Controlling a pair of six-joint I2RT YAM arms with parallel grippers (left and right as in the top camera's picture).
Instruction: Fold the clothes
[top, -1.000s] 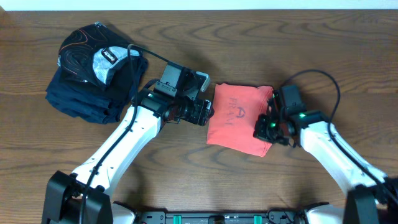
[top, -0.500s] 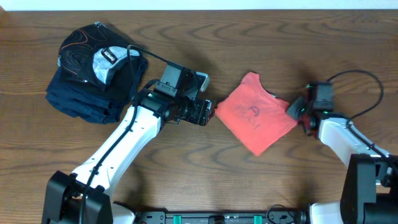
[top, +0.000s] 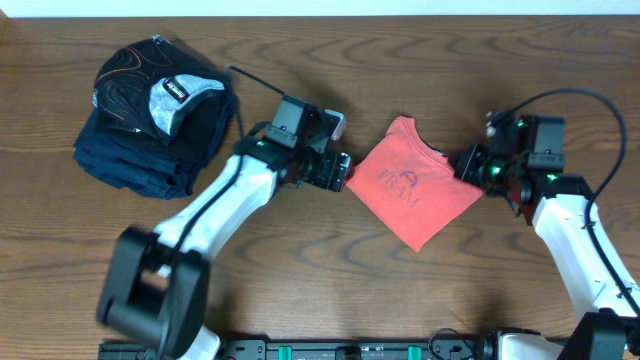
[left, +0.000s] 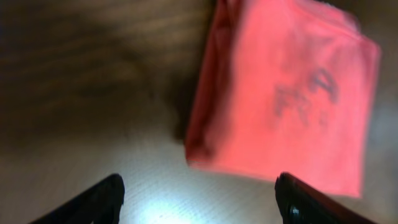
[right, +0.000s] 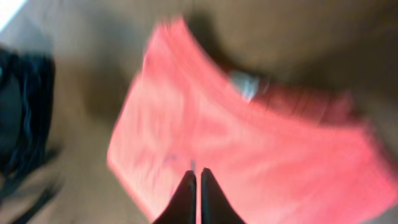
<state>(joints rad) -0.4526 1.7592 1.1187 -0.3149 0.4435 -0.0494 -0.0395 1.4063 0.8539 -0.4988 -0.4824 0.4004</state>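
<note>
The coral-red T-shirt (top: 412, 190) lies folded on the table, turned like a diamond, with dark chest lettering facing up. My left gripper (top: 342, 172) is open and empty just off the shirt's left corner. In the left wrist view the shirt (left: 292, 93) lies ahead of the wide-apart fingers (left: 199, 199). My right gripper (top: 468, 166) is at the shirt's right corner. In the right wrist view its fingers (right: 194, 177) are pressed shut above the blurred shirt (right: 261, 155), and no cloth shows between them.
A pile of navy-black folded garments (top: 150, 130) with a grey-white patterned piece on top sits at the far left. Bare wooden tabletop (top: 330, 280) lies in front of the shirt and between the arms.
The shirt slid right and turned from a flat rectangle to a diamond, then stayed put. The right arm swung out to the right. The left gripper moved slightly toward the shirt's left corner.
</note>
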